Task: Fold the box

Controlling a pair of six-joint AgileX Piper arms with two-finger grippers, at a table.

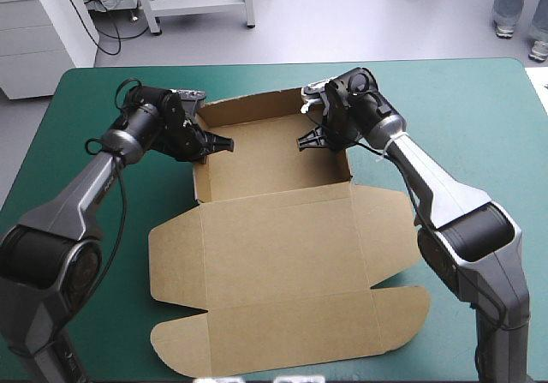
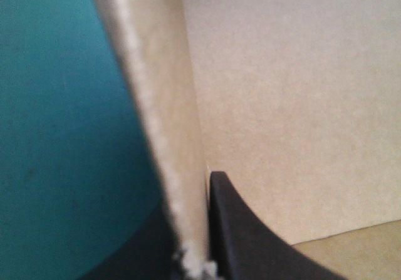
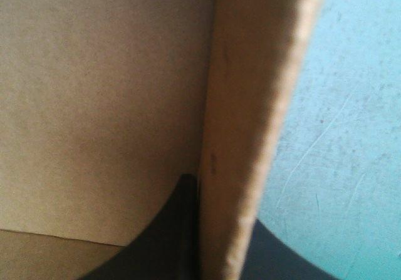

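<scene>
Left arm and right arm: silver-grey tapered shells, bulky black joints; a white tie wraps just behind the right gripper.

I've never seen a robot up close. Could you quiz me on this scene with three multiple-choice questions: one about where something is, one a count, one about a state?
1. Where does the left hand grip the box?
A) its raised left wall
B) its flat near panel
C) nowhere

2. How many hands touch the box?
A) none
B) one
C) two

3. How is the box's near panel placed?
A) standing upright
B) flat on the teal-green cover
C) rolled up

Answers: 1 A, the left wrist view shows that wall clamped in the hand. 2 C, the right hand pinches the opposite wall too. 3 B, the high view shows it spread flat.
</scene>
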